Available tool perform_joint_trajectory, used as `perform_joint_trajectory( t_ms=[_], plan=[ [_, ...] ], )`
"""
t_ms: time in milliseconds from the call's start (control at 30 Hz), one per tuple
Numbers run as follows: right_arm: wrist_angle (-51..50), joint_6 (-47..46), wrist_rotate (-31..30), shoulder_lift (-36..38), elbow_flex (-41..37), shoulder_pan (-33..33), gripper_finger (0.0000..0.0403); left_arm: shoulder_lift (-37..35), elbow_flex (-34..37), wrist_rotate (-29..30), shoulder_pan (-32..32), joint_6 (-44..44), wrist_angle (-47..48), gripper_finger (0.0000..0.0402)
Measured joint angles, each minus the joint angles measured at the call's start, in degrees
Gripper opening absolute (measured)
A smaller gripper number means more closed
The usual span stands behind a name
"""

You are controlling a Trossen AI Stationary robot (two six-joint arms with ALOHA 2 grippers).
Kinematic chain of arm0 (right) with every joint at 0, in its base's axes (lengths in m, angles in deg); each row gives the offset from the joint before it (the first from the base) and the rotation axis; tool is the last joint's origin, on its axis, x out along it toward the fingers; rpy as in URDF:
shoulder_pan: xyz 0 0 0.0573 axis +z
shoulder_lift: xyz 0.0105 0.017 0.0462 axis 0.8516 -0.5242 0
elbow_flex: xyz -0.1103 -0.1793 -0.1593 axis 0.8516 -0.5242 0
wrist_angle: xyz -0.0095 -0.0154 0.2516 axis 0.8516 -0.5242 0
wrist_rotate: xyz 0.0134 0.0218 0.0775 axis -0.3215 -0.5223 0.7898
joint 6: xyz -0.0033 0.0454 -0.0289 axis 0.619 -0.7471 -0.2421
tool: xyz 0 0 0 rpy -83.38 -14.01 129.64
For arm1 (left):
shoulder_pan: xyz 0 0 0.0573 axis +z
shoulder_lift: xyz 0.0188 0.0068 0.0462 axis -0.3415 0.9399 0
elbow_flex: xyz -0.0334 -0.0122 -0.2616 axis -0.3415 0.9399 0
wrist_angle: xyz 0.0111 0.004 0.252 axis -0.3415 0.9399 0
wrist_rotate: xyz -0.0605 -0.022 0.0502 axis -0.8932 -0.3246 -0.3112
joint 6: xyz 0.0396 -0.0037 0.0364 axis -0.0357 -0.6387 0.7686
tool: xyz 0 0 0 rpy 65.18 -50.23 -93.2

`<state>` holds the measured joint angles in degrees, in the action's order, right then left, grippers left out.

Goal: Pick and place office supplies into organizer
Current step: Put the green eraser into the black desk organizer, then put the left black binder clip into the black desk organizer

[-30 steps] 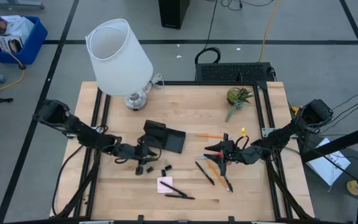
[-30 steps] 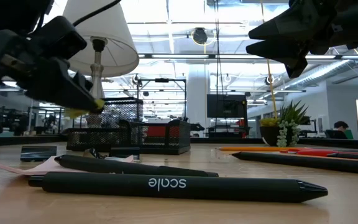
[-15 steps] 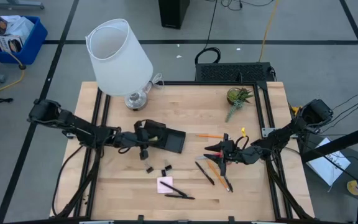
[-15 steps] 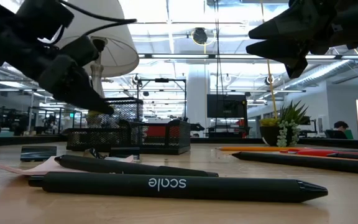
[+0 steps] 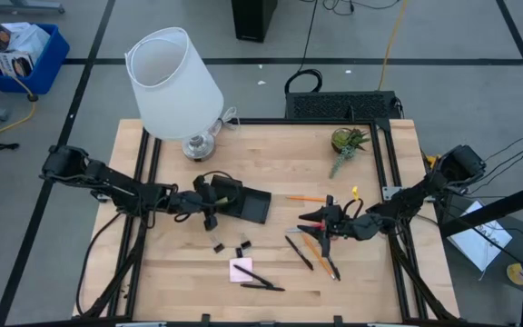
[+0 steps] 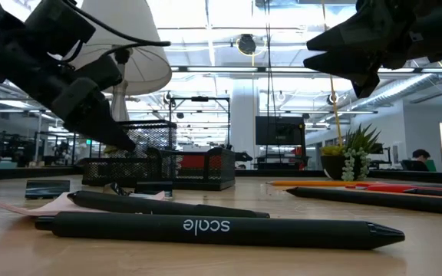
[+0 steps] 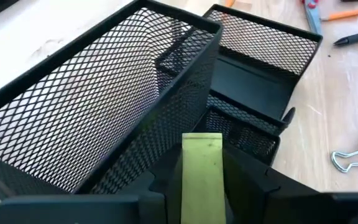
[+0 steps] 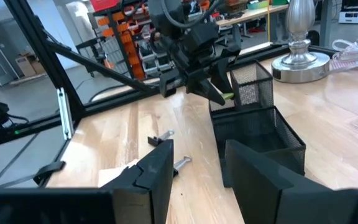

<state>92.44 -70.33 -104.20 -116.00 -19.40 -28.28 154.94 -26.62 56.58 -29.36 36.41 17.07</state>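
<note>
The left gripper [image 5: 209, 202], jaws clamped on a small yellow-green piece [image 7: 202, 177], hangs over the black mesh organizer [image 5: 241, 201] left of centre, needing only release, while the right gripper [image 5: 314, 218] waits with jaws partly open above the pens [image 5: 299, 252].

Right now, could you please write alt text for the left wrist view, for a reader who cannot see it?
The left gripper holds a flat yellow-green piece between its dark fingers, just over the black mesh organizer. The organizer stands on a light wooden table, and a silver binder clip lies nearby.
</note>
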Motion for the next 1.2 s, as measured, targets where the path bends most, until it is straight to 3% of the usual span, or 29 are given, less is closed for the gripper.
perform_joint_trajectory(
  t_ms=[133,367,500,700,900,1200],
  plan=[
    [0.0,0.0,0.0,0.0,0.0,0.0,0.0139,0.0,0.0,-1.0,-0.4,-1.0,-0.2,0.0140],
    [0.0,0.0,0.0,0.0,0.0,0.0,0.0139,0.0,0.0,-1.8,-0.5,-5.2,-0.8,0.0242],
    [0.0,0.0,0.0,0.0,0.0,0.0,0.0139,0.0,0.0,-5.8,-1.2,-8.0,-2.5,0.0275],
    [0.0,0.2,0.1,0.0,0.0,0.0,0.0139,0.1,0.0,-10.1,-4.2,-6.1,-8.9,0.0286],
    [-1.1,-0.3,4.8,0.0,0.0,0.0,0.0139,0.1,0.0,-10.5,-8.2,-5.6,-17.0,0.0283],
    [-8.8,-2.6,4.6,0.0,0.0,0.0,0.0139,0.0,0.0,-10.2,-15.3,2.7,-20.3,0.0283]
  ],
)
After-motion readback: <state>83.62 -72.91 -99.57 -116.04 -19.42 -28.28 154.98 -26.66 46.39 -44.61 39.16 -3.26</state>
